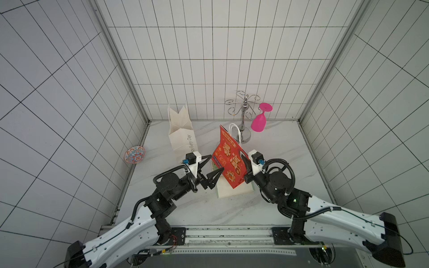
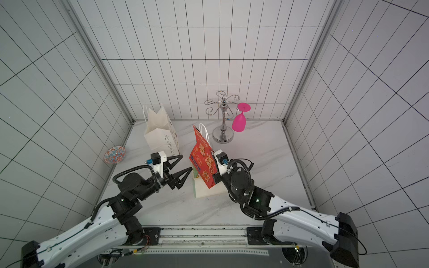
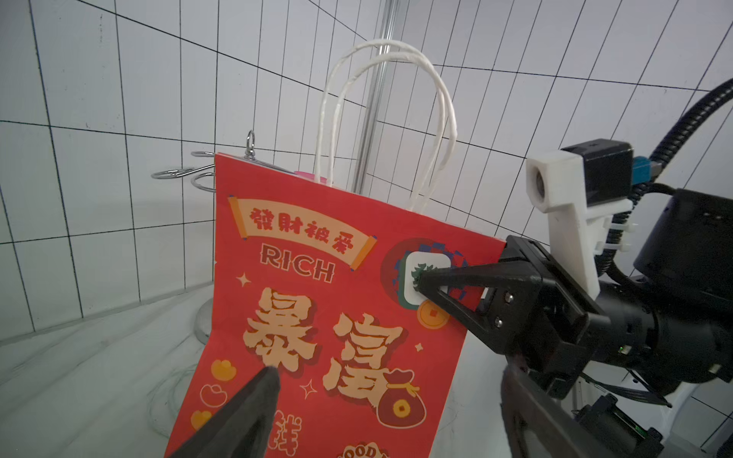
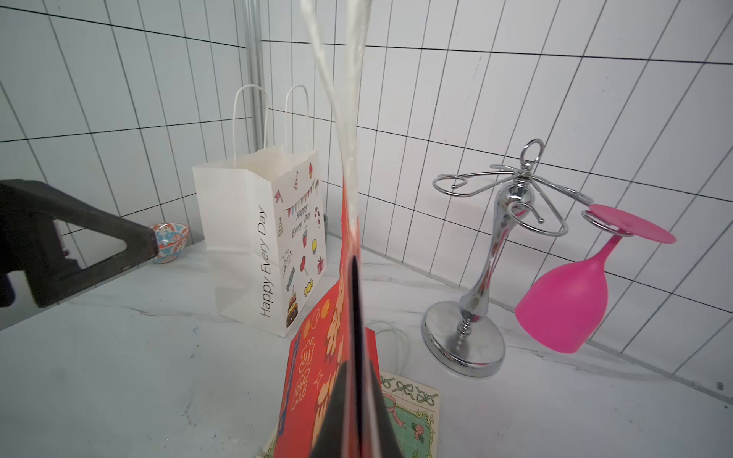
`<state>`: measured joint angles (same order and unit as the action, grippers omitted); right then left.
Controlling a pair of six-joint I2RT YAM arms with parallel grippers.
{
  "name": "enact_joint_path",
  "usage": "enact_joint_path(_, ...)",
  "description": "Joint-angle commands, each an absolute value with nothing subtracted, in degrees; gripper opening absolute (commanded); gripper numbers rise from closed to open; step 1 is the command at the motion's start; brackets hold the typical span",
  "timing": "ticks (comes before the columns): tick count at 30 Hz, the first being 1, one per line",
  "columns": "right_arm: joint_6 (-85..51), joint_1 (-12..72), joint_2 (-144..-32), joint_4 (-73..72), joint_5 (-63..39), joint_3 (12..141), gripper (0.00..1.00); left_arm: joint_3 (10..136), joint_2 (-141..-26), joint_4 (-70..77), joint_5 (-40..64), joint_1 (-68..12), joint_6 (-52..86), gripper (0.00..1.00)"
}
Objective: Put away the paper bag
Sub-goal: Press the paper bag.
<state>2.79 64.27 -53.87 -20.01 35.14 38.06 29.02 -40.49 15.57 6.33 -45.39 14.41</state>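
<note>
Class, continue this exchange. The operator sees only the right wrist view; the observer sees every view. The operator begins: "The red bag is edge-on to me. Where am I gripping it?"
Observer: The right gripper is shut on the red bag at its side edge, partway down; the left wrist view shows this.
Operator: I see only one finger of the other gripper. Is it open?
Observer: Yes. In a top view the left gripper is open, fingers spread beside the bag's printed face.
Operator: What is printed there?
Observer: Large gold characters under the word RICH.
</note>
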Motion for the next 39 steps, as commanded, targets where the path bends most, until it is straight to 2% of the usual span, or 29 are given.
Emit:
enact_joint_path(1,0.96,66.61,-57.36,-28.09,47.68,35.58,0.0,28.58,-40.8,15.32,1.61,-45.63,17.94,0.89)
enact_joint_path(8,-3.74,68.26,-63.91,-31.55,54.78,34.85,0.0,27.9,-41.4,15.1,0.78,-45.62,19.33,0.89)
enact_joint_path(12,-7.41,68.36,-66.38,-30.0,55.25,34.88,0.02,27.26,-41.4,15.25,-0.21,-45.62,20.09,0.91)
enact_joint_path(13,-8.46,68.38,-66.97,-29.18,55.04,34.86,0.15,27.25,-41.48,15.04,-0.49,-45.62,20.21,0.92)
enact_joint_path(21,-12.21,68.29,-67.86,-21.5,49.39,36.29,0.34,27.49,-42.62,14.93,-0.52,-45.64,22.0,0.93)
enact_joint_path(24,-12.41,68.29,-65.39,-16.22,45.61,37.76,0.49,28.05,-43.23,14.26,-0.52,-45.71,22.39,0.93)
enact_joint_path(27,-10.28,68.05,-60.22,-4.35,38.33,41.92,0.6,28.36,-43.51,13.35,-0.86,-46.37,23.58,0.93)
enact_joint_path(29,-8.02,67.49,-55.72,4.71,34.44,44.51,0.74,28.41,-43.59,12.67,-4.24,-48.79,23.95,0.93)
enact_joint_path(32,-7.09,64.57,-49.96,18.57,29.32,48.46,0.83,28.42,-44.64,12.7,-13.53,-55.94,23.54,0.94)
enact_joint_path(36,-7.47,60.9,-44.02,30.76,25.26,53.14,0.84,29.06,-48.24,13.04,-28.83,-67.22,22.5,0.95)
enact_joint_path(39,-7.39,59.49,-40.16,32.9,27.61,53.81,0.83,30.09,-53.37,14.94,-37.29,-73.63,21.89,0.97)
